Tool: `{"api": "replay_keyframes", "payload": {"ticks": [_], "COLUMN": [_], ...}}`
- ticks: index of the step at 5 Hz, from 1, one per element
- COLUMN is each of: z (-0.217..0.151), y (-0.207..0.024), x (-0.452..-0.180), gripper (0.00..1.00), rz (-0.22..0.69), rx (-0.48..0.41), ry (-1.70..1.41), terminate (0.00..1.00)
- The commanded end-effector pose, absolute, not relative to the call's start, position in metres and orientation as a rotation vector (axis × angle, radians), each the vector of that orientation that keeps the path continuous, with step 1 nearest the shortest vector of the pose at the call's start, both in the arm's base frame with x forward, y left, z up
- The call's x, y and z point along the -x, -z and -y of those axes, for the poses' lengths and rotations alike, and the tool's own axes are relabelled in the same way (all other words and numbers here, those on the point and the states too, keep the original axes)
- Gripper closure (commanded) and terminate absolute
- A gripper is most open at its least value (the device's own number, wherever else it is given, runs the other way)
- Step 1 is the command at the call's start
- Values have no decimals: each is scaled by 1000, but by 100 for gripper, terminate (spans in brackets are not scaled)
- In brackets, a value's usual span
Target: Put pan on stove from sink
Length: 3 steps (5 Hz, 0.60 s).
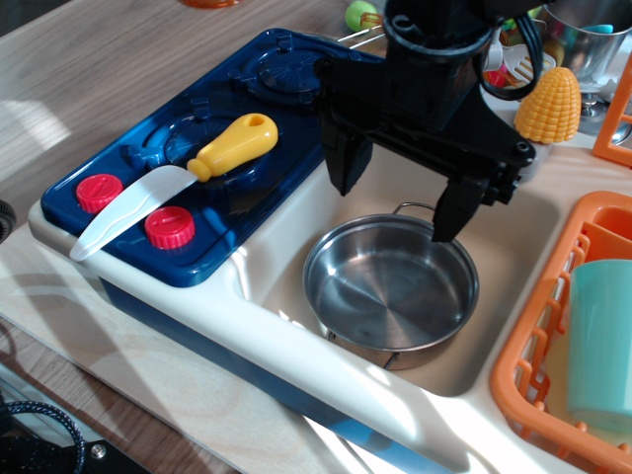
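The shiny steel pan point(390, 286) sits in the cream-beige sink point(513, 286), with a thin wire loop handle at its far rim and another at its near rim. The dark blue stove point(212, 89) with two red knobs lies to the left of the sink. My black gripper point(395, 209) hangs open just above the pan's far side. Its left finger is over the sink's back left wall and its right finger point(452, 212) is over the pan's far right rim. It holds nothing.
A toy knife point(183, 173) with a yellow handle and white blade lies across the stove's near burner and knobs. An orange dish rack point(553, 326) with a teal cup point(600, 346) stands at the right. A yellow toy corn point(549, 107) and a steel pot point(591, 44) stand behind the sink.
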<state>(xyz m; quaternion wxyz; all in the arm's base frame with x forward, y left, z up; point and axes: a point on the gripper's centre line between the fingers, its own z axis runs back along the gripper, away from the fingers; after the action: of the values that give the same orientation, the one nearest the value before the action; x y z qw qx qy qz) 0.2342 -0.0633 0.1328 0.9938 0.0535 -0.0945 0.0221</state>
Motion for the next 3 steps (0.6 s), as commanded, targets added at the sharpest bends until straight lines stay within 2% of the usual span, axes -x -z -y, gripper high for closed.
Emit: {"api": "replay_keyframes", "payload": {"ticks": [1, 3], "z": [63, 57], "y": [-133, -130], "x": [-234, -229], "gripper": [0, 0], "rz": [189, 231], "rx": [-107, -136], "ry": [-44, -261], "terminate": [0, 0]}}
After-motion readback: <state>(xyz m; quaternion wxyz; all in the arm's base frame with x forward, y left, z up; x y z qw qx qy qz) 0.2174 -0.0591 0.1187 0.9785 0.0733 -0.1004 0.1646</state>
